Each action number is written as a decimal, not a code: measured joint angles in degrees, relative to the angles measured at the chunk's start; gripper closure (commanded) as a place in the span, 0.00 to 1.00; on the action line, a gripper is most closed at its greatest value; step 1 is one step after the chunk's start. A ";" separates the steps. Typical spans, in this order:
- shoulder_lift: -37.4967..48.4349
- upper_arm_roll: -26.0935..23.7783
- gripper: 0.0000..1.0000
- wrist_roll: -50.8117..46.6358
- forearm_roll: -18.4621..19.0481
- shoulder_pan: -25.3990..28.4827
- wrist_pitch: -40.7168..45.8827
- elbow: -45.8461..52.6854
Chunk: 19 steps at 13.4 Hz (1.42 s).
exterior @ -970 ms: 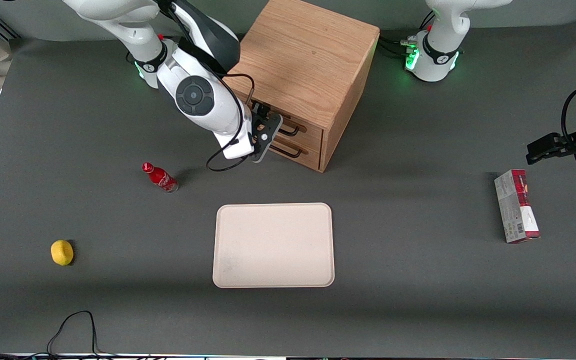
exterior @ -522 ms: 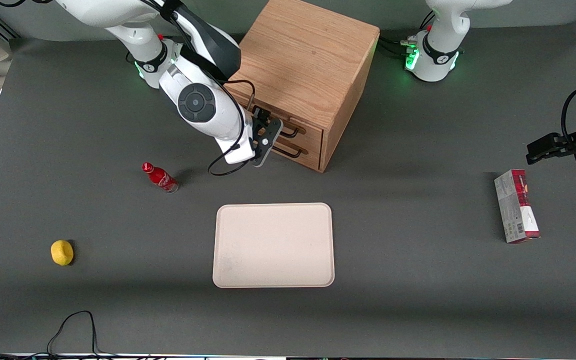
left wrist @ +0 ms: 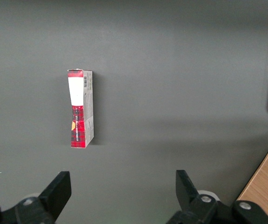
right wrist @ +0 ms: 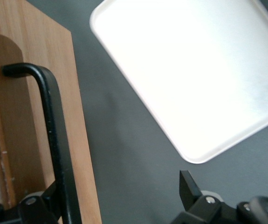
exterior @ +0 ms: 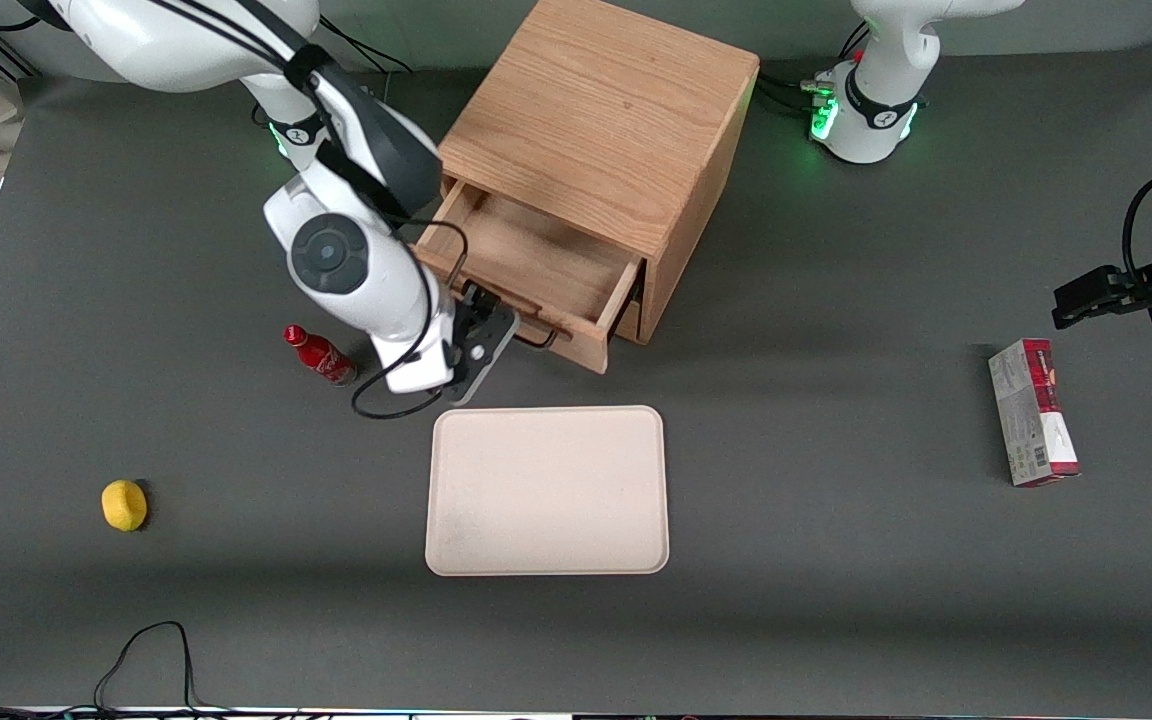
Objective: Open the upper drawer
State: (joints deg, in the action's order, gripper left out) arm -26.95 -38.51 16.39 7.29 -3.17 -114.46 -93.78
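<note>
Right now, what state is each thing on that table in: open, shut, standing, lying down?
upper drawer: pulled well out, nothing visible inside.
pincer: open, at the drawer's black handle, one finger on each side of it.
red bottle: standing upright, cap on.
tray: lying flat, bare.
red-and-grey carton: lying on its side, closed.
lemon: resting on the table.

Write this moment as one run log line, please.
upper drawer: pulled out, inside bare | gripper: at its black handle | tray: nearer the front camera
</note>
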 measured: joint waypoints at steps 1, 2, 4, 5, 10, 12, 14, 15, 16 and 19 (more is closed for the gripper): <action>-0.37 1.35 0.00 0.00 0.03 -0.03 -0.09 1.12; -0.58 2.52 0.00 0.00 0.12 -0.06 -0.10 2.19; -0.79 3.99 0.00 0.00 1.11 -0.18 -0.09 4.07; -0.83 4.28 0.00 0.00 1.90 -0.19 -0.09 4.82; -0.93 7.09 0.00 0.01 3.18 -0.34 -0.18 11.85; -0.92 8.58 0.00 0.06 3.19 -0.48 -0.15 14.61; -0.67 10.88 0.00 -0.06 3.16 -0.56 0.27 15.85; 0.22 12.62 0.00 -1.25 2.14 -0.66 2.77 16.23; 2.12 15.53 0.00 -4.73 -1.22 -0.65 8.20 16.40; 10.94 24.98 0.00 -14.11 -9.80 -0.99 17.31 11.72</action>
State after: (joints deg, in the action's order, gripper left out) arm -16.01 -13.53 2.28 -2.51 -4.15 -97.14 -82.06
